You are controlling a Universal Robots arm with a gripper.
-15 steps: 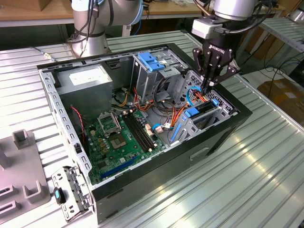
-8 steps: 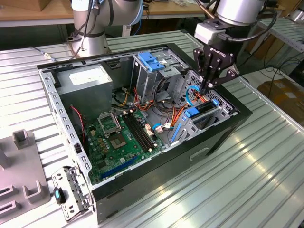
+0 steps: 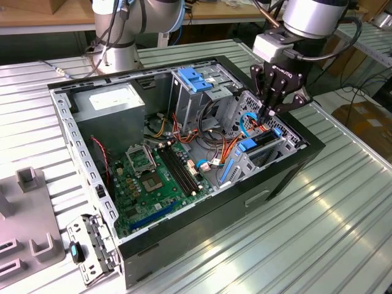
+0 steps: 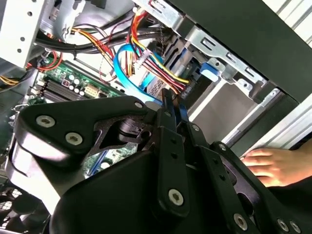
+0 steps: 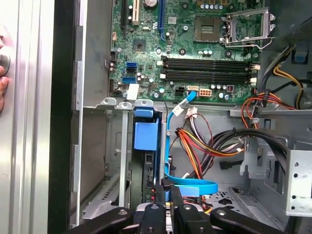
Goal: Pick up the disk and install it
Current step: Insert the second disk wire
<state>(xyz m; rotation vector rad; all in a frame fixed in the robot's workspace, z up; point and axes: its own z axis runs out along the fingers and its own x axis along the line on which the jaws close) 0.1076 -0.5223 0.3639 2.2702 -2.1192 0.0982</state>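
Note:
The disk (image 3: 264, 138) sits edge-on in the drive bay at the corner of the open computer case (image 3: 288, 177), on the exterior view's right, with its blue rail tab (image 3: 250, 145) showing. In the first wrist view it is a dark slab (image 5: 145, 170) under a blue tab (image 5: 146, 134). My gripper (image 3: 269, 113) hangs just above the bay, its fingers nearly closed right beside the disk's upper edge. A loop of blue flat cable (image 5: 192, 186) lies by my gripper (image 5: 170, 187). In the second wrist view my gripper (image 4: 173, 105) points down into the bay.
Bundles of coloured wires (image 5: 214, 141) fill the space beside the bay. The motherboard (image 3: 153, 177), a grey power-supply box (image 3: 113, 104) and a tall cage with a blue cap (image 3: 196, 79) stand in the case. A person's hand (image 4: 273, 165) rests on the table outside the case wall.

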